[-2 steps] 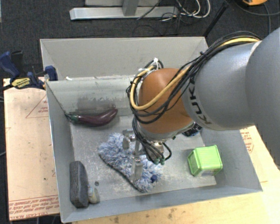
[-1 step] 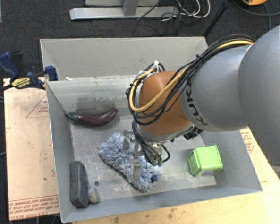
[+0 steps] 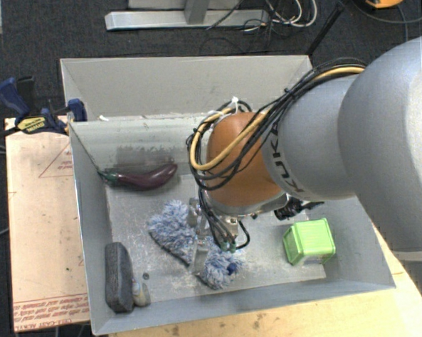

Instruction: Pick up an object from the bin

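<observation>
Lower left of the bin (image 3: 184, 84): a dark grey block (image 3: 118, 277) lay along the left wall. Upper left: a purple eggplant (image 3: 142, 177) lay by the back wall. Centre: a fuzzy blue cloth (image 3: 173, 229), with the gripper (image 3: 214, 242) down on its right part; its spread could not be told. Right: a green box (image 3: 309, 241), well apart.

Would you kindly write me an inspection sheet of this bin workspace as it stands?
Surface: grey metal bin, pale specks on its floor.
Job's things: fluffy blue-grey cloth mid-bin.
Clutter: purple aubergine by back wall; green block right; dark grey bar left.
Tool: tool over the cloth's right edge.
Cables: yellow and black cables looped over the orange wrist cover.
Surroundings: dark floor, more cables beyond the bin.
</observation>
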Action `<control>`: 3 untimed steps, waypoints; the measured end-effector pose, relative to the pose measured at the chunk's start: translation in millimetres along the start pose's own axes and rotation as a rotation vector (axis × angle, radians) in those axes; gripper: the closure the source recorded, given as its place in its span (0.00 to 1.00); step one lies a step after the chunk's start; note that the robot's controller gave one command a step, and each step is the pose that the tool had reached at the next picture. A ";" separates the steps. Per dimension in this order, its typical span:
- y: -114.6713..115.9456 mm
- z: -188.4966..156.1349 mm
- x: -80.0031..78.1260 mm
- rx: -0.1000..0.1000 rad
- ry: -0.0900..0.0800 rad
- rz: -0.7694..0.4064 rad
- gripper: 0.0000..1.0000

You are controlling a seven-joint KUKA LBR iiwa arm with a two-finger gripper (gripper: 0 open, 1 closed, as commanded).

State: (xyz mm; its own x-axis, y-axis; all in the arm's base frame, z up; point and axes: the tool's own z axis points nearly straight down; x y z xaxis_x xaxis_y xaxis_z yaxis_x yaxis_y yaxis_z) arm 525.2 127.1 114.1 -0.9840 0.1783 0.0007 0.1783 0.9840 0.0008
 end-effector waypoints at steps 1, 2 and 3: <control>7.6 24.9 -16.4 -0.001 -0.002 -0.135 1.00; 7.6 24.9 -16.4 -0.001 -0.002 -0.135 1.00; 13.1 -42.9 -22.0 -0.001 -0.002 -0.129 1.00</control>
State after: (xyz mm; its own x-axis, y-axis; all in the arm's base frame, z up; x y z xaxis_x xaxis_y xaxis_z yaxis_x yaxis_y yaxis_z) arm 549.2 136.0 157.0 -0.9988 0.0498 -0.0012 0.0498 0.9988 0.0014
